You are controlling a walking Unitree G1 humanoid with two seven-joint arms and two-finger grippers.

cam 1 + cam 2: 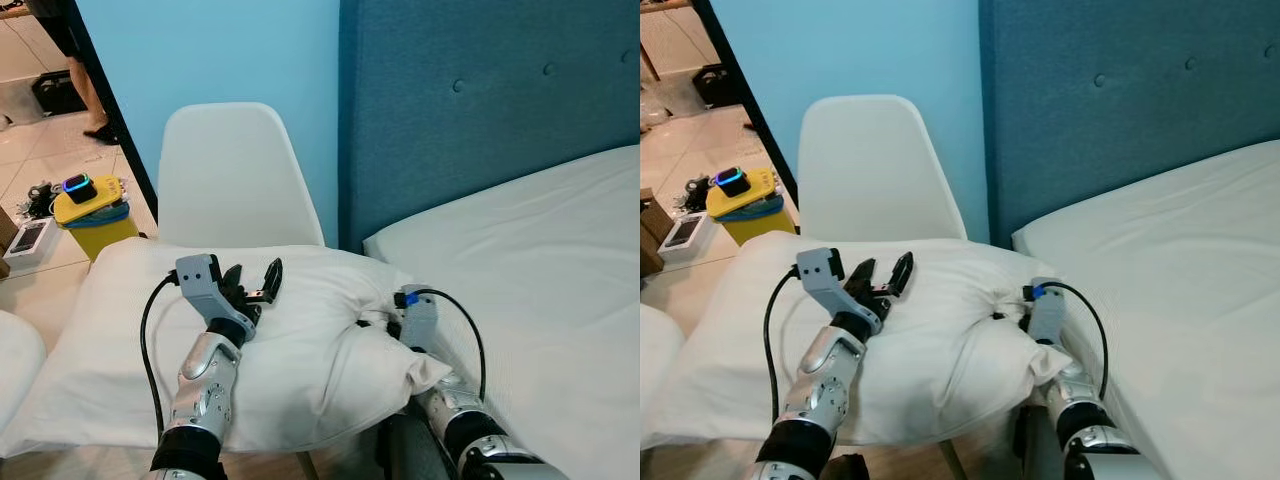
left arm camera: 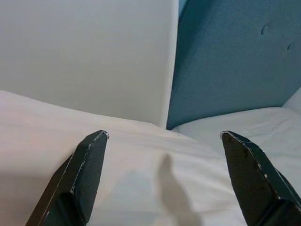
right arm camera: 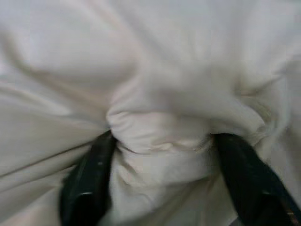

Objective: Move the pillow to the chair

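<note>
Now my right claw [image 1: 385, 322] pinches a fold of the big soft white pillow [image 1: 120, 330] so it won't slip off the white plastic chair [image 1: 230, 170]; left claw [image 1: 255, 283] is open w/ nothing in it.

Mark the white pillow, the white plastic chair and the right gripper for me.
white pillow [image 1: 110, 330], left eye view, flat top near its left side.
white plastic chair [image 1: 228, 175], left eye view, middle of backrest.
right gripper [image 3: 160, 155], right wrist view, pillow fold pinched between fingers.
</note>
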